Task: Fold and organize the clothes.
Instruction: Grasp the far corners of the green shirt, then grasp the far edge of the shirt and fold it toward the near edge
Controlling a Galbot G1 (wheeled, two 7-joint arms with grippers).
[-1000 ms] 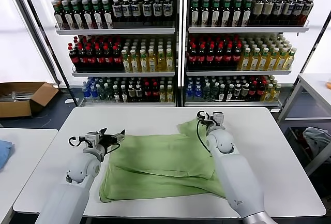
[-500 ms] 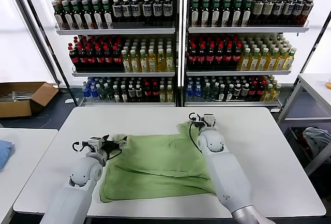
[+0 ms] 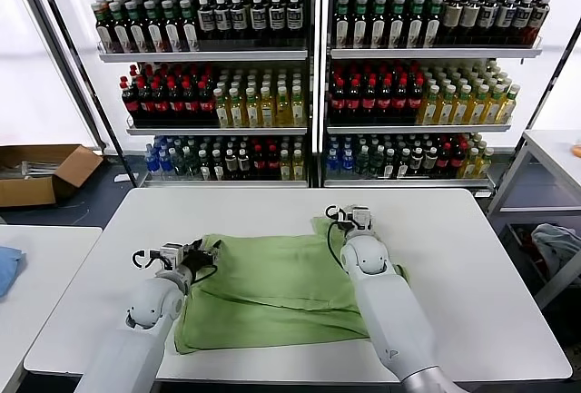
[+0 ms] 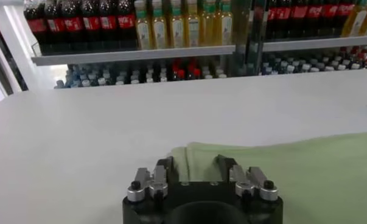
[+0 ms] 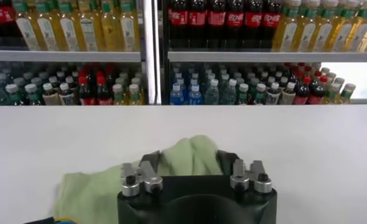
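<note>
The light green shirt (image 3: 272, 289) lies spread and partly folded on the white table (image 3: 472, 257). My left gripper (image 3: 211, 250) sits low at the shirt's far left corner. In the left wrist view (image 4: 194, 163) its fingers stand partly closed, still apart, with the flat edge of the shirt (image 4: 305, 176) between them. My right gripper (image 3: 343, 216) is at the far right corner. In the right wrist view (image 5: 189, 159) a bunched lump of the shirt (image 5: 86, 189) fills the gap between its fingers. The shirt's front print is hidden.
Shelves of bottles (image 3: 272, 93) stand behind the table. A cardboard box (image 3: 41, 171) lies on the floor at the left. A blue cloth (image 3: 4, 266) rests on the left side table. A grey-blue cloth (image 3: 554, 243) sits under the right side table (image 3: 558, 152).
Both grippers have come down onto the shirt's far corners and narrowed. The right one moved left and now has fabric bunched in it; the left one slid right onto the edge.
</note>
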